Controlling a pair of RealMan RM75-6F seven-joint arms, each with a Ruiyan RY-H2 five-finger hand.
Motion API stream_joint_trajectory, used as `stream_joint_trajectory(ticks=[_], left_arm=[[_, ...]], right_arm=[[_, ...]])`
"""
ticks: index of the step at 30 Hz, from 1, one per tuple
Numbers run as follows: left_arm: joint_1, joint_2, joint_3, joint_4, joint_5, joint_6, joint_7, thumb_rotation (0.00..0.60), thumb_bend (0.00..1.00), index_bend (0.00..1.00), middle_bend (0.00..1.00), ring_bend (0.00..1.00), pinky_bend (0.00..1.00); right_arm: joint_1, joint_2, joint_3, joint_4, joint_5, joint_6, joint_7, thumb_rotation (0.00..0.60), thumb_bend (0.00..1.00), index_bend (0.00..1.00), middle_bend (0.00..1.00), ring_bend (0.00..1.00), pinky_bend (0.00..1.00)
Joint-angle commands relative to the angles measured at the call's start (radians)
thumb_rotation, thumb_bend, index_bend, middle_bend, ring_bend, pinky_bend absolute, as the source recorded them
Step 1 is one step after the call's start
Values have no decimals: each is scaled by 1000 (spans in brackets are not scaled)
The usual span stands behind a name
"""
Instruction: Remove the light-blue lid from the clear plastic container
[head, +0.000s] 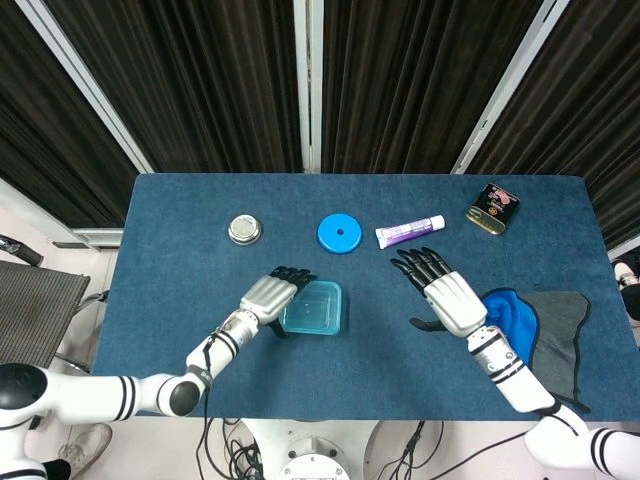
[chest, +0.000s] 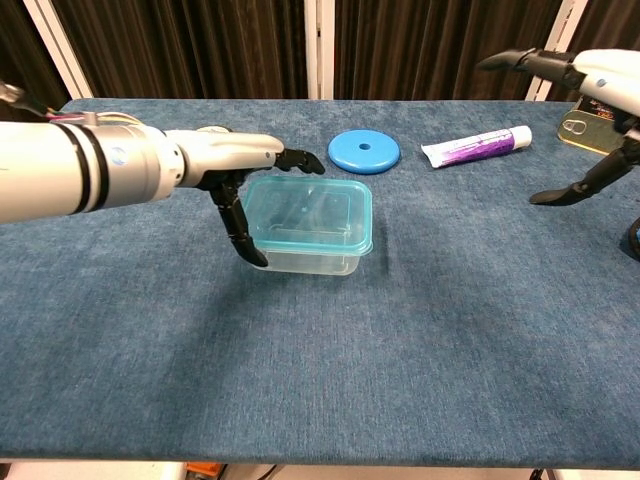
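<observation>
The clear plastic container stands mid-table with its light-blue lid seated on top. My left hand is at the container's left end, fingers stretched out above the lid's back-left edge. Its thumb hangs down beside the left wall. Whether it touches the box I cannot tell. It holds nothing. My right hand hovers to the right of the container, fingers spread and empty.
Behind the container lie a blue disc, a toothpaste tube and a small round tin. A sardine tin sits far right. A grey cloth with a blue item lies at the right edge.
</observation>
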Motion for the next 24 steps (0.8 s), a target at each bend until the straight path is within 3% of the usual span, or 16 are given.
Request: stream_joint_trajectory(ticks=[1, 5, 10, 17, 24], left_arm=[[-19, -16, 7, 22, -24, 0, 0, 600, 0, 0, 0, 0, 27], [-27, -29, 8, 47, -32, 2, -22, 600, 0, 56, 31, 10, 81], [-21, -36, 15, 59, -5, 12, -56, 600, 0, 164, 159, 110, 178], [-16, -44, 27, 78, 13, 15, -84, 600, 0, 181, 201, 142, 206], [-16, -47, 34, 92, 29, 11, -105, 600, 0, 181, 202, 142, 209]], right_arm=[[19, -46, 0, 28, -17, -8, 5, 600, 36, 0, 38, 0, 0], [44, -133, 6, 85, -44, 0, 23, 600, 36, 0, 24, 0, 0], [81, -262, 16, 185, -76, 17, 46, 600, 34, 0, 0, 0, 0], [124, -382, 18, 290, -91, 14, 88, 600, 26, 0, 0, 0, 0], [141, -431, 8, 340, -99, 25, 132, 600, 26, 0, 0, 0, 0]])
